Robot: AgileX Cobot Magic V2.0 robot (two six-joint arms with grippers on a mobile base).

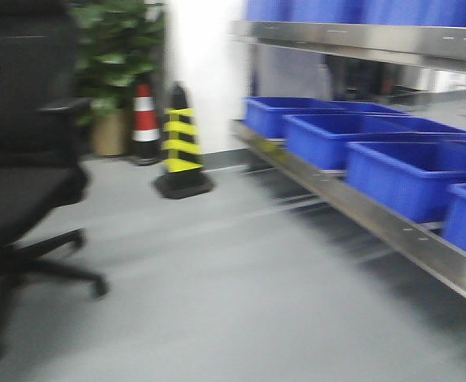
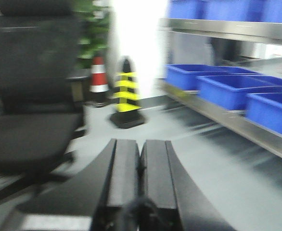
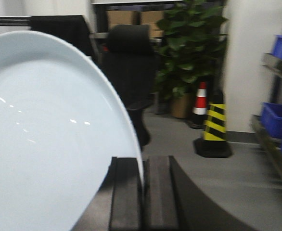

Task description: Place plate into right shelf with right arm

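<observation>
In the right wrist view my right gripper [image 3: 142, 166] is shut on the rim of the white plate [image 3: 49, 139], which fills the left of that view, held on edge above the grey floor. The right shelf [image 1: 376, 219], a stainless-steel rack with blue bins [image 1: 412, 171], runs along the right in the front view and shows in the left wrist view [image 2: 227, 120]; its edge also shows in the right wrist view [image 3: 275, 144]. My left gripper [image 2: 140, 144] is shut and empty, above the floor. All views are motion-blurred.
A black office chair [image 1: 26, 183] stands at the left. A yellow-black cone [image 1: 182, 147] and a red-white cone [image 1: 145, 123] stand by a white pillar. A potted plant [image 1: 114, 64] is behind them. Grey floor lies between chair and shelf.
</observation>
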